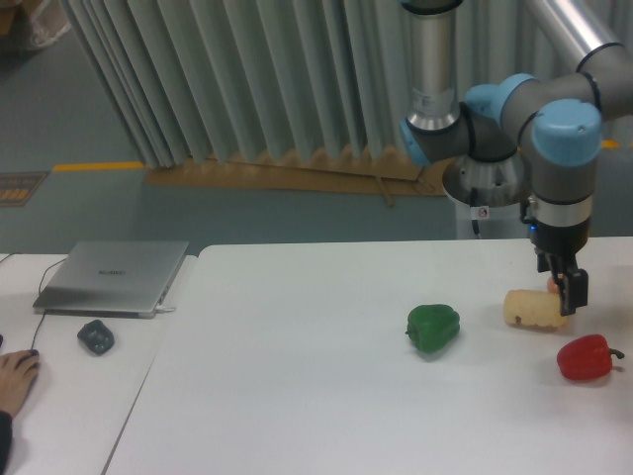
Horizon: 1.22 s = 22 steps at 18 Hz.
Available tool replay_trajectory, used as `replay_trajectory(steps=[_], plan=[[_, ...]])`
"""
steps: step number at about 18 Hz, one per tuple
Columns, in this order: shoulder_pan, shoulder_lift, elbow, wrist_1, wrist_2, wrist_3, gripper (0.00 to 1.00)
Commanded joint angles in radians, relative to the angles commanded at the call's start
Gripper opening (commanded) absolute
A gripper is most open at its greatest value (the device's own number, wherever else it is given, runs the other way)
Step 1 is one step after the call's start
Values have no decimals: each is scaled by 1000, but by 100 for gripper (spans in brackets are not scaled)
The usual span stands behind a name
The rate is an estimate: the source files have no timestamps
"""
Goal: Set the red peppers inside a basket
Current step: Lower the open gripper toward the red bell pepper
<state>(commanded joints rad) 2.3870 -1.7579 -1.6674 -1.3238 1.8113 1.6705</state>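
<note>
Gripper was hanging high over the right end of the pale yellow loaf-shaped thing, fingers pointing down at the white table, and honestly I couldn't tell from where I stood whether it was wide or pinched. Red pepper sat on the table near the right edge, a bit in front of the gripper and not touched by it, with the green pepper well off to its left. Over on the side desk there was a closed laptop, a dark mouse and somebody's hand resting at the edge.
</note>
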Motion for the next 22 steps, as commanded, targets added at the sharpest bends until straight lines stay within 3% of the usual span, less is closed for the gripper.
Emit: replay_trajectory(steps=[13,16,22], plan=[[55,-11,28,17,-1,-83,100],[70,-35,35,76,2,-89,100],[70,-51,34,80,2,-124,100]])
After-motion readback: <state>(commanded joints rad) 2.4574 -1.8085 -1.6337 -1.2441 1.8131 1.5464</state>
